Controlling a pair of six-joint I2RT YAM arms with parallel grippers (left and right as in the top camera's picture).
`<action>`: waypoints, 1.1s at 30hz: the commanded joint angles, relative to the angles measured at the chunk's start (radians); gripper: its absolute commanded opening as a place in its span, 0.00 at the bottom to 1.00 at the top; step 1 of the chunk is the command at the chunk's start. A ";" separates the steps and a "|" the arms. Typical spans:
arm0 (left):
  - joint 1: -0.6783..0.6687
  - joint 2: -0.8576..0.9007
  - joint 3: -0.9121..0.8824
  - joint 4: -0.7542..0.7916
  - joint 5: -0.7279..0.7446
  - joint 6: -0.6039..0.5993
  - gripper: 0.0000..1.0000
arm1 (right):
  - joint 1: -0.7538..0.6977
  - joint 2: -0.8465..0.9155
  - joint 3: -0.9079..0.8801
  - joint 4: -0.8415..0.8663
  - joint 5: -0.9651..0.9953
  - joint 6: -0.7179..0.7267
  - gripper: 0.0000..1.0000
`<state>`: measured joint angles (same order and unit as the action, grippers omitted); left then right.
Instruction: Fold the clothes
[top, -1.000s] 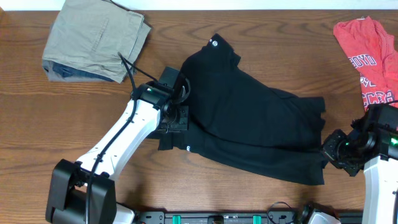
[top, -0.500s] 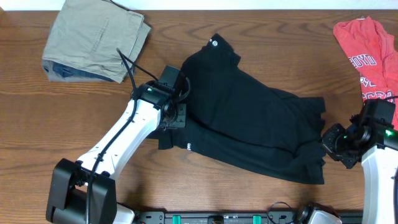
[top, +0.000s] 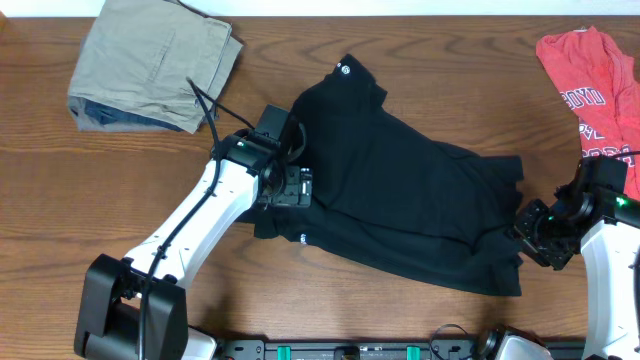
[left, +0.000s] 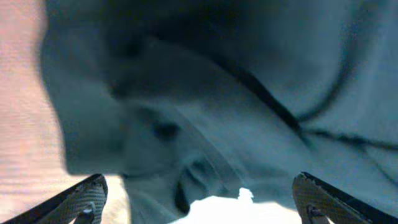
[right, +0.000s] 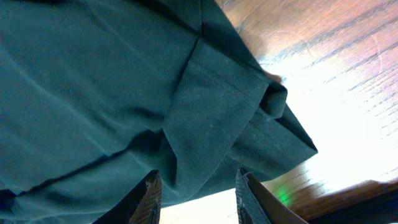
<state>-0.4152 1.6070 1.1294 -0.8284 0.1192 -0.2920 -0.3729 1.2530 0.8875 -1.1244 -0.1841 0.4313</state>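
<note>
The clothes, a black collared shirt (top: 400, 200), lie partly folded across the middle of the table, with a small white logo (top: 345, 69) at the far end. My left gripper (top: 298, 187) sits at the shirt's left edge. In the left wrist view its jaws (left: 202, 205) stand wide open over dark folds of the shirt (left: 217, 93), gripping nothing. My right gripper (top: 524, 236) is at the shirt's near right corner. Its jaws (right: 199, 202) are parted, and the shirt's hemmed corner (right: 217, 112) lies just beyond the fingertips.
Folded khaki trousers (top: 150, 60) lie at the far left of the wooden table (top: 60, 200). A red T-shirt with white lettering (top: 590, 80) lies at the far right, close behind my right arm.
Both grippers were shut on the shirt's edges and have now opened. The right gripper has moved slightly away from the table's front edge, and the shirt's near right corner has settled.
</note>
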 joint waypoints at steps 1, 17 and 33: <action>-0.002 0.008 -0.013 -0.035 0.186 -0.002 0.95 | 0.014 0.005 -0.007 -0.008 -0.012 -0.021 0.38; -0.139 0.056 -0.113 0.002 0.243 -0.174 0.70 | 0.014 0.005 -0.007 -0.013 -0.012 -0.030 0.38; -0.117 0.200 -0.112 0.130 0.179 -0.172 0.51 | 0.014 0.005 -0.007 -0.020 -0.011 -0.055 0.38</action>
<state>-0.5434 1.7981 1.0229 -0.7033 0.3477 -0.4686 -0.3729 1.2530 0.8871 -1.1435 -0.1875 0.3927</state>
